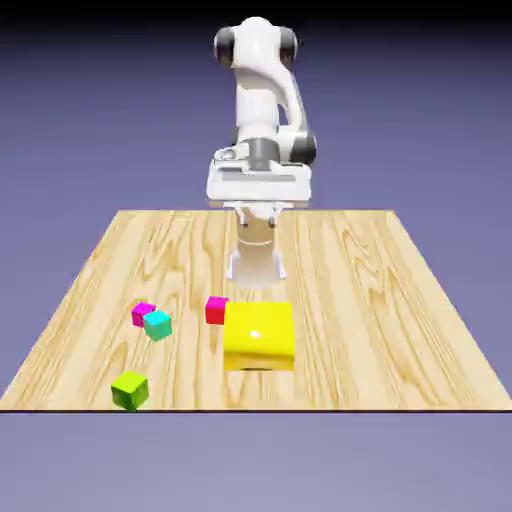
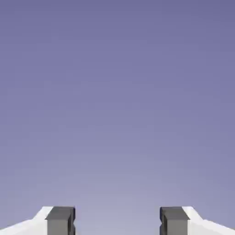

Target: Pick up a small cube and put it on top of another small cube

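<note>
Nothing picked up yet: green cube (image 1: 130,389) near the front edge at the exterior view's left, red cube (image 1: 216,310) touching the yellow block (image 1: 259,335), gripper (image 1: 259,213) spread wide and empty, well above; next, probably reaching down over the green.

Through the hand camera I see only plain blue-violet backdrop (image 2: 117,92) filling the frame. My gripper (image 2: 117,221) sits at the bottom edge, its two grey fingertips (image 2: 60,220) set wide apart, one left and one right of centre, nothing between them.
</note>
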### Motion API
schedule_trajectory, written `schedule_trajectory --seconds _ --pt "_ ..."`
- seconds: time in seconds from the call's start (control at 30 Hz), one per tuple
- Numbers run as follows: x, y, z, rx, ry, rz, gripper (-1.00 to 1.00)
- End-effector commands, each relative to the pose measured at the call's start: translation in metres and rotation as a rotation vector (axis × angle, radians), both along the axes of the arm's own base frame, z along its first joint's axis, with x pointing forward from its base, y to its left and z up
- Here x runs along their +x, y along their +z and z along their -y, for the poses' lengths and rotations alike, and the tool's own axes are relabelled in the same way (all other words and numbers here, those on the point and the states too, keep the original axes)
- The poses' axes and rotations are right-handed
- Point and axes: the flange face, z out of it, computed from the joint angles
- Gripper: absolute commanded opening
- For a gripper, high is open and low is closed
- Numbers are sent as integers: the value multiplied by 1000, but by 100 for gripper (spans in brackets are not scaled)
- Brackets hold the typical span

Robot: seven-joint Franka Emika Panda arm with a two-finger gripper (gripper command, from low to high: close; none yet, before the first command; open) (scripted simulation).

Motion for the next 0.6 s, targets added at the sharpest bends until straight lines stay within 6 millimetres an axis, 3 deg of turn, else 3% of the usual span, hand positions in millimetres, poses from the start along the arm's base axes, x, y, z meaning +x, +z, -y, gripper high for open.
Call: schedule_trajectory --seconds 0.0,0.3,0.57 --pt "8 -5 7 7 -15 -11 0" --pt "63 -70 83 61 -169 -110 0" --pt "85 -154 157 90 -329 -204 0"
